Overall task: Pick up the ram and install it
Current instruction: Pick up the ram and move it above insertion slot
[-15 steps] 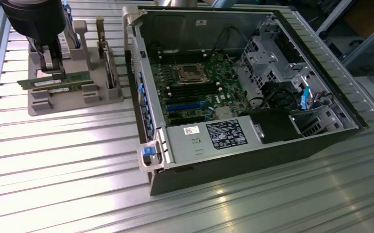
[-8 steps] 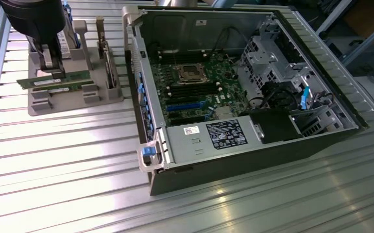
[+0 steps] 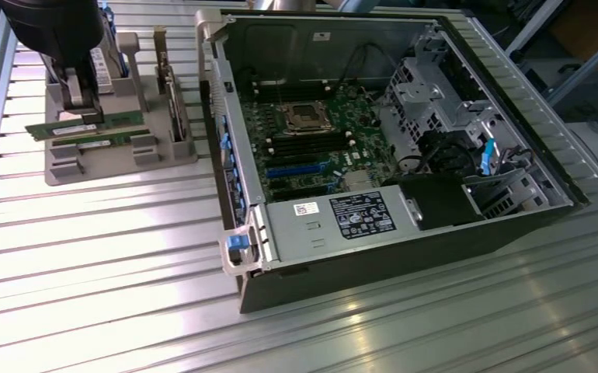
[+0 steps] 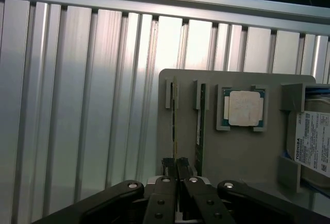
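The ram (image 3: 59,129) is a thin green stick with a white label, lying along the grey parts holder (image 3: 123,159) at the exterior view's left. My gripper (image 3: 81,105) comes down on it from above. In the wrist view I see the ram (image 4: 174,126) edge-on, running from its holder slot down into my gripper (image 4: 176,163), whose black fingers (image 4: 166,166) are shut on it. I cannot tell whether the stick is lifted clear of the slot. A second green stick (image 4: 199,126) stands in the neighbouring slot (image 3: 123,138).
The open computer case (image 3: 239,256) lies at the exterior view's right, its motherboard memory slots (image 3: 301,144) beside the processor socket (image 3: 304,116). The holder (image 4: 232,152) also carries a square silver processor chip (image 4: 243,108), a hard drive (image 4: 314,141) and an upright expansion card (image 3: 177,105). Ribbed aluminium table (image 3: 102,256) all around.
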### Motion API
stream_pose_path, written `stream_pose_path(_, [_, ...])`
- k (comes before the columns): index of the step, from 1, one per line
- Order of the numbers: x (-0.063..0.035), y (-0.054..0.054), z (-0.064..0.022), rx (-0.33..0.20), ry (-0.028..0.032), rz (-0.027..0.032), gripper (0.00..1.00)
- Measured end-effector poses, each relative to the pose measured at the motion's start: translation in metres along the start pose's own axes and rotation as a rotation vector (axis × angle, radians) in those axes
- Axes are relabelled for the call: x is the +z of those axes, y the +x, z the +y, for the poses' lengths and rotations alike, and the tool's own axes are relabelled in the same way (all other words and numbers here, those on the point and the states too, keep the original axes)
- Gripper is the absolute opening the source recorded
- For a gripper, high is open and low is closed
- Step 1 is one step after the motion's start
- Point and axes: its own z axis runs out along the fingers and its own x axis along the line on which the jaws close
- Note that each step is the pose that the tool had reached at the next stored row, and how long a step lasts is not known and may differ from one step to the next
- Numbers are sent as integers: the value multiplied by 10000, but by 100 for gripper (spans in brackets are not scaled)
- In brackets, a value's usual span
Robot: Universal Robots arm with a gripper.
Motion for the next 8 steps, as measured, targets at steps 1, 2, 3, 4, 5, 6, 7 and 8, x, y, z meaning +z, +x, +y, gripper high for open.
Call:
stream_pose_path(1, [-4,0,0,0,0,0,12])
stream_pose_path(2, [-8,0,0,0,0,0,12])
stream_pose_path(3, [-11,0,1,0,0,0,12])
stream_pose_path(4, [-17,0,1,0,1,0,12])
stream_pose_path(5, [-23,0,1,0,0,0,12])
stream_pose_path(6, [-33,-1,2,0,-1,1,12])
stream_pose_path(7, [-39,-1,2,0,-1,0,12])
stream_pose_path(8, [-47,-1,2,0,-1,1,12])
